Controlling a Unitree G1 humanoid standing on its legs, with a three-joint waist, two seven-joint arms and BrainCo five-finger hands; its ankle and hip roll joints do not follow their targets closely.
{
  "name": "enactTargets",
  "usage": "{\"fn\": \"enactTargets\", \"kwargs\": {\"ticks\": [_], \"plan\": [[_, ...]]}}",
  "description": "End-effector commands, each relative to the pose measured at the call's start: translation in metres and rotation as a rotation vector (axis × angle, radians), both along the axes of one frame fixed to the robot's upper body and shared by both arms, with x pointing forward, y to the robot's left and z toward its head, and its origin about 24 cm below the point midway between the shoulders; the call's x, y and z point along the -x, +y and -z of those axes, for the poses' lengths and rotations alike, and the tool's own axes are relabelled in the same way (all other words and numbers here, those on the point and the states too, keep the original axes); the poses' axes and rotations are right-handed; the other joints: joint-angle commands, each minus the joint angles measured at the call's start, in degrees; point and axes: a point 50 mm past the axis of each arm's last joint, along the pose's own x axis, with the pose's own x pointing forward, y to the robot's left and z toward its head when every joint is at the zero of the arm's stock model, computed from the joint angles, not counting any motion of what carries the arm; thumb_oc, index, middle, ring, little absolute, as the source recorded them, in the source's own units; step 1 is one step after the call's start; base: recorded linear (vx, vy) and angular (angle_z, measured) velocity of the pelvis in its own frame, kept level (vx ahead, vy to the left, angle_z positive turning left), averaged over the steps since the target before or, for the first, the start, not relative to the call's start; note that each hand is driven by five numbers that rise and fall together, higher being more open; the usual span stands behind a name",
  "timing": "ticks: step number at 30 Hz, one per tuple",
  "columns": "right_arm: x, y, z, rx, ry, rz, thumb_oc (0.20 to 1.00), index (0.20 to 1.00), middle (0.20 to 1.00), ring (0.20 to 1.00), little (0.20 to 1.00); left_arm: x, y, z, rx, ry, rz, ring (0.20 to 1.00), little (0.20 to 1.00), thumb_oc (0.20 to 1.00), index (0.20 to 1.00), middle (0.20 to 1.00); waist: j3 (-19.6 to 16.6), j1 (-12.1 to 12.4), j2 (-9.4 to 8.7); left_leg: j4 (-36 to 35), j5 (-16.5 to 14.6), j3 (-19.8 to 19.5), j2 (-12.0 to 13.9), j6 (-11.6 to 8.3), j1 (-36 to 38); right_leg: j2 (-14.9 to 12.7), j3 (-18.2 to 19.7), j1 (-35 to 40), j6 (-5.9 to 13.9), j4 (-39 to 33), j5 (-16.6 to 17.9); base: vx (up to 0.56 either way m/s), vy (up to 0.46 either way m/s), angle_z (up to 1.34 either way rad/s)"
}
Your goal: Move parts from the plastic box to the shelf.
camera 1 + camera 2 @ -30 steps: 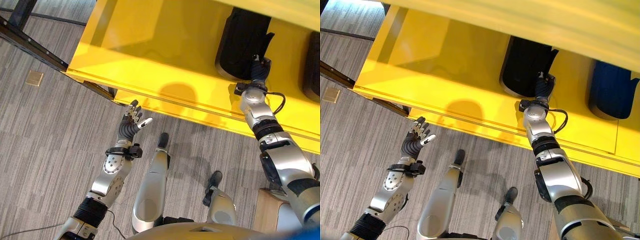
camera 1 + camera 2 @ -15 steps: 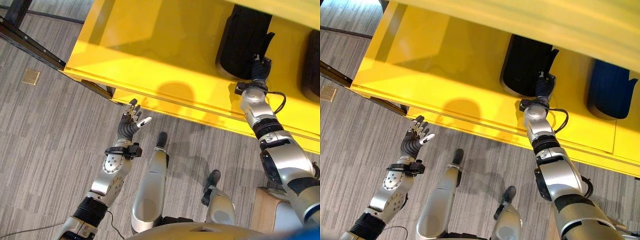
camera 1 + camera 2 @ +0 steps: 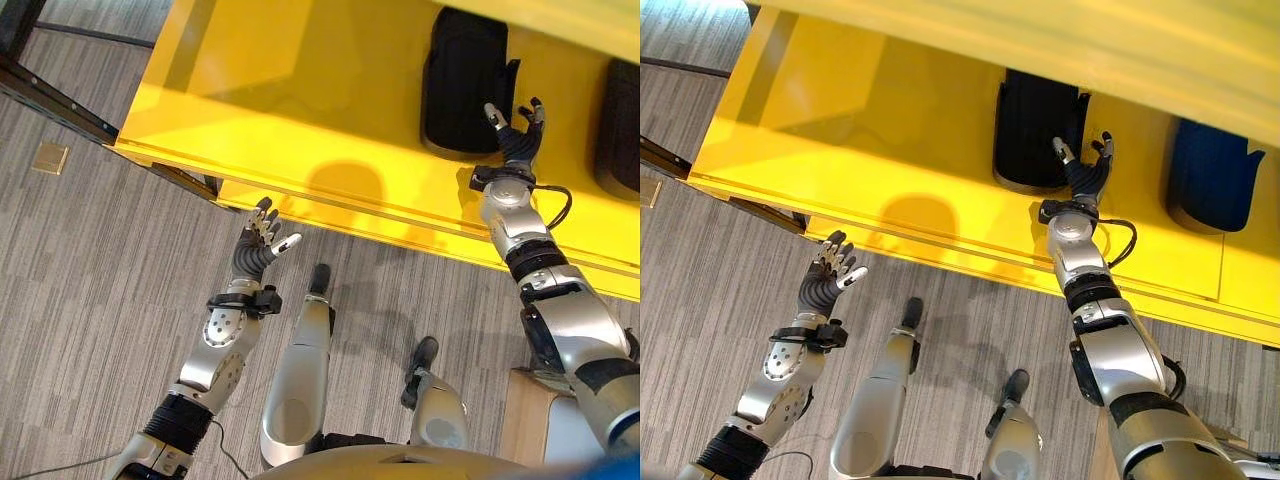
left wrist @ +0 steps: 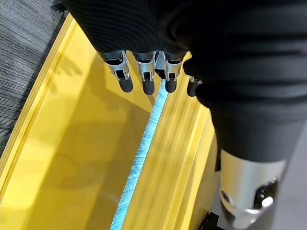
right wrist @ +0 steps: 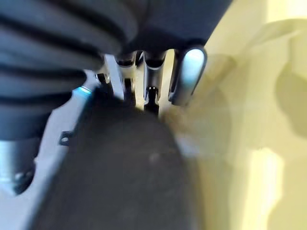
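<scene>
Black moulded part (image 3: pixel 462 82): released onto yellow metal shelf (image 3: pixel 300 110); right hand (image 3: pixel 515 130) fingers now spread, still at the part; left hand (image 3: pixel 258 245) relaxed open.

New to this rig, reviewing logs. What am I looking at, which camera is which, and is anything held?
A two-armed humanoid robot stands at a yellow shelf. The two wide pictures come from a stereo camera on its head, looking down; the two close ones from cameras on its wrists. On the shelf stand a black part and, beside it, a dark blue part. The right hand is spread open next to the black part, holding nothing. The left hand hangs open over the grey carpet floor, also holding nothing.
</scene>
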Motion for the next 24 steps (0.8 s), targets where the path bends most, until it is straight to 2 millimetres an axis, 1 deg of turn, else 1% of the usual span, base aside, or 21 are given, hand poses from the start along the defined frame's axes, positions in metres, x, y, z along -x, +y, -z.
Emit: {"fn": "enactTargets", "kwargs": {"ticks": [1, 4, 5, 7, 12, 13, 17, 19, 24], "plan": [[0.013, -0.036, 0.006, 0.074, 0.02, 0.113, 1.0, 1.0, 1.0, 1.0, 1.0, 0.004, 0.003, -0.008, 0.031, -0.066, -0.023, 1.0, 1.0, 1.0, 1.0, 1.0, 1.06, 0.47, 2.16, -7.54, -0.13, 0.81, 1.44, 0.05, 4.98, 0.38, 1.45, -1.89, 0.15, 6.44, -1.86, 0.0, 0.0, 0.0], [0.018, -0.037, -0.006, 0.1, -0.047, 0.125, 1.0, 1.0, 1.0, 1.0, 1.0, 0.004, 0.005, -0.009, 0.029, -0.073, -0.032, 1.0, 1.0, 1.0, 1.0, 1.0, 0.93, 0.1, 1.95, -7.39, -0.28, 0.8, 1.41, 0.15, 4.97, 0.38, 1.52, -1.82, 0.18, 6.46, -1.9, 0.0, 0.0, 0.0], [0.019, -0.038, -0.006, 0.098, -0.053, 0.131, 1.0, 1.0, 1.0, 1.0, 1.0, 0.003, 0.004, -0.009, 0.03, -0.072, -0.031, 1.0, 1.0, 1.0, 1.0, 1.0, 0.89, 0.06, 1.89, -7.38, -0.3, 0.77, 1.39, 0.17, 4.96, 0.36, 1.49, -1.76, 0.19, 6.45, -1.91, 0.0, 0.0, 0.0], [0.022, -0.038, -0.013, 0.108, -0.093, 0.136, 1.0, 1.0, 1.0, 1.0, 1.0, 0.003, 0.005, -0.008, 0.026, -0.071, -0.035, 1.0, 1.0, 1.0, 1.0, 1.0, 0.78, -0.04, 1.77, -7.47, -0.33, 0.74, 1.44, 0.14, 5.02, 0.34, 1.44, -1.69, 0.22, 6.36, -1.88, 0.0, 0.0, 0.0], [0.029, -0.038, -0.018, 0.11, -0.151, 0.152, 1.0, 1.0, 1.0, 1.0, 1.0, 0.003, 0.006, -0.007, 0.031, -0.069, -0.046, 1.0, 1.0, 1.0, 1.0, 1.0, 0.59, -0.29, 1.5, -7.23, -0.5, 0.72, 1.54, 0.2, 4.96, 0.37, 1.54, -1.68, 0.24, 6.46, -1.91, 0.0, 0.0, 0.0], [0.034, -0.038, -0.02, 0.122, -0.178, 0.161, 1.0, 1.0, 1.0, 1.0, 1.0, 0.003, 0.007, -0.007, 0.033, -0.067, -0.053, 1.0, 1.0, 1.0, 1.0, 1.0, 0.48, -0.45, 1.41, -7.18, -0.57, 0.71, 1.58, 0.2, 4.95, 0.36, 1.55, -1.72, 0.25, 6.5, -1.99, 0.01, -0.015, -0.04], [0.041, -0.037, -0.022, 0.108, -0.222, 0.175, 1.0, 1.0, 1.0, 1.0, 1.0, 0.003, 0.007, -0.008, 0.036, -0.072, -0.06, 1.0, 1.0, 1.0, 1.0, 1.0, 0.17, -0.6, 1.27, -7.06, -0.7, 0.62, 1.53, 0.28, 4.87, 0.34, 1.53, -1.71, 0.28, 6.62, -2.1, 0.0, -0.004, -0.01], [0.044, -0.034, -0.02, 0.087, -0.239, 0.164, 1.0, 1.0, 1.0, 1.0, 1.0, 0.003, 0.007, -0.008, 0.037, -0.071, -0.061, 1.0, 1.0, 1.0, 1.0, 1.0, 0.12, -0.66, 1.21, -6.94, -0.73, 0.6, 1.49, 0.32, 4.8, 0.33, 1.48, -1.72, 0.28, 6.66, -2.2, 0.0, 0.0, 0.0], [0.045, -0.029, -0.018, 0.073, -0.243, 0.147, 1.0, 1.0, 1.0, 1.0, 1.0, 0.004, 0.007, -0.007, 0.035, -0.067, -0.057, 1.0, 1.0, 1.0, 1.0, 1.0, 0.03, -0.59, 1.11, -6.7, -0.81, 0.55, 1.5, 0.39, 4.56, 0.29, 1.36, -1.64, 0.34, 6.62, -2.18, 0.0, 0.0, 0.0]]}}
